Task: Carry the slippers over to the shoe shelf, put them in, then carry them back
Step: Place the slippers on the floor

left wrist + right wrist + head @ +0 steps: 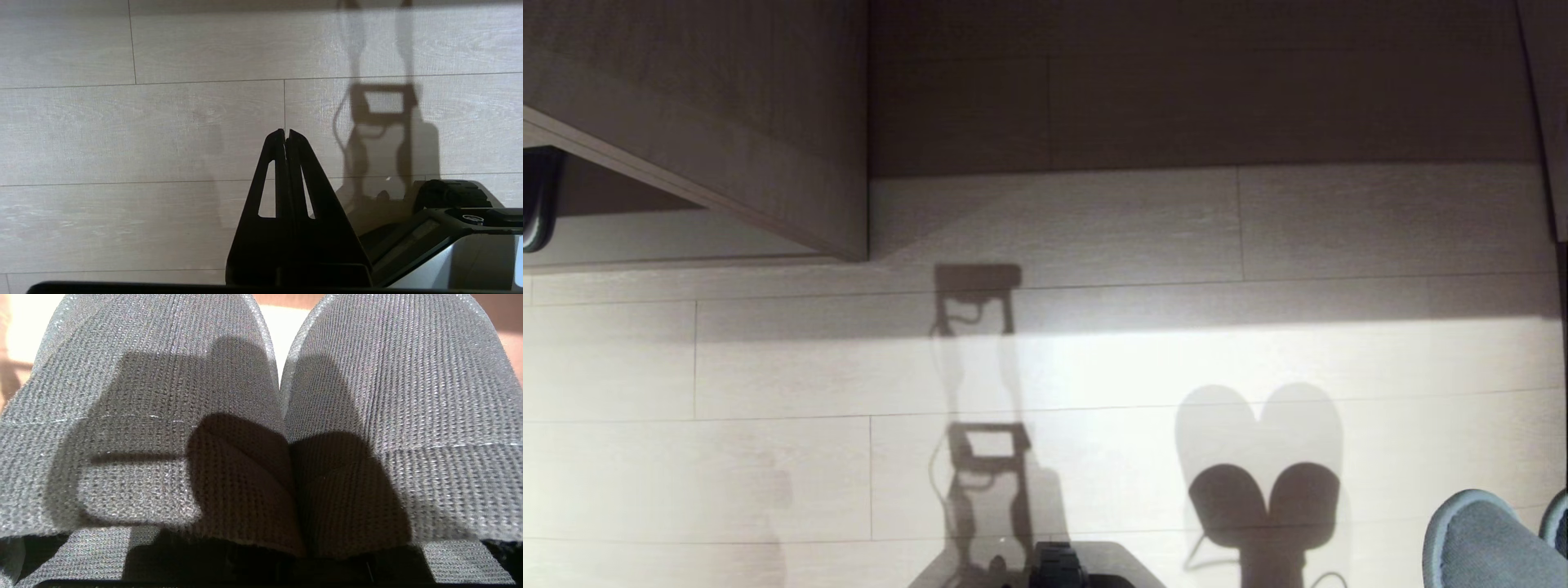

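Slippers (1486, 543) right, above floor (768, 367)

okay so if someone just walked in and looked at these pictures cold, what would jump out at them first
Most striking is the pair of grey knit slippers filling the right wrist view, side by side and pinched together at their inner edges; one rounded end pokes into the head view's bottom right corner. Next, their heart-like shadow falls on the pale plank floor. The left gripper hangs shut and empty above that floor.

You get hard light from behind, throwing crisp robot and slipper shadows on the floor (768, 384); the recess (1176, 82) stays dim.
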### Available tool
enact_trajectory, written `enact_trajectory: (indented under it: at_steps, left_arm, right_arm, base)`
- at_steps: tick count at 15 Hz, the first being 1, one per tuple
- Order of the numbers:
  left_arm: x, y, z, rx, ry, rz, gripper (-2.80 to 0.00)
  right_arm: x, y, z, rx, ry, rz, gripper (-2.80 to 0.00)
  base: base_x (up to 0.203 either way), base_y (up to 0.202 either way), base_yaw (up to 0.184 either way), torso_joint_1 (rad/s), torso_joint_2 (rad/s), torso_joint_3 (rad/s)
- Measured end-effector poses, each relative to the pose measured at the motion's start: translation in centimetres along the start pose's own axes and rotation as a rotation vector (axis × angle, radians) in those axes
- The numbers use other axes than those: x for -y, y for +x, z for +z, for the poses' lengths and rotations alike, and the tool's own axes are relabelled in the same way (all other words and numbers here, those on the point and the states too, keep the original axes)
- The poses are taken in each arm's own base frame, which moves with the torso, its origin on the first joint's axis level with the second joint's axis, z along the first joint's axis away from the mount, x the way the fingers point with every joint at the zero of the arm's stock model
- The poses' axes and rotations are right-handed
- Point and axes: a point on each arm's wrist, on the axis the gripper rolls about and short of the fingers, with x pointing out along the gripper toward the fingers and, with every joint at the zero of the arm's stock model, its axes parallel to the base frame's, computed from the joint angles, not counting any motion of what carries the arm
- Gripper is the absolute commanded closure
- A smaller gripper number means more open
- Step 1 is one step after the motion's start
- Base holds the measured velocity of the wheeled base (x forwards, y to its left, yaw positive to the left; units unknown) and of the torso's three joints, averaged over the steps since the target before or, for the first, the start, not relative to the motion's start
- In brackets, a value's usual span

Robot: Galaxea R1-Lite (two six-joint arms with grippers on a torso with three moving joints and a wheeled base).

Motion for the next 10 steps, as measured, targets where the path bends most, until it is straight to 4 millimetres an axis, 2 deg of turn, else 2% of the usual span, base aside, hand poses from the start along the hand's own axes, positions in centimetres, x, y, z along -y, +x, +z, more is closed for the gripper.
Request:
enact_trajectory:
  at_steps: [10]
  left_arm:
    - [0.00, 0.00, 0.00, 0.000, 0.000, 0.000, 0.00]
  right_arm:
    - [0.00, 0.00, 0.01, 0.001, 0.001, -0.002, 0.00]
  base:
    - [0.000, 0.000, 0.000, 0.002, 0.00, -0.201]
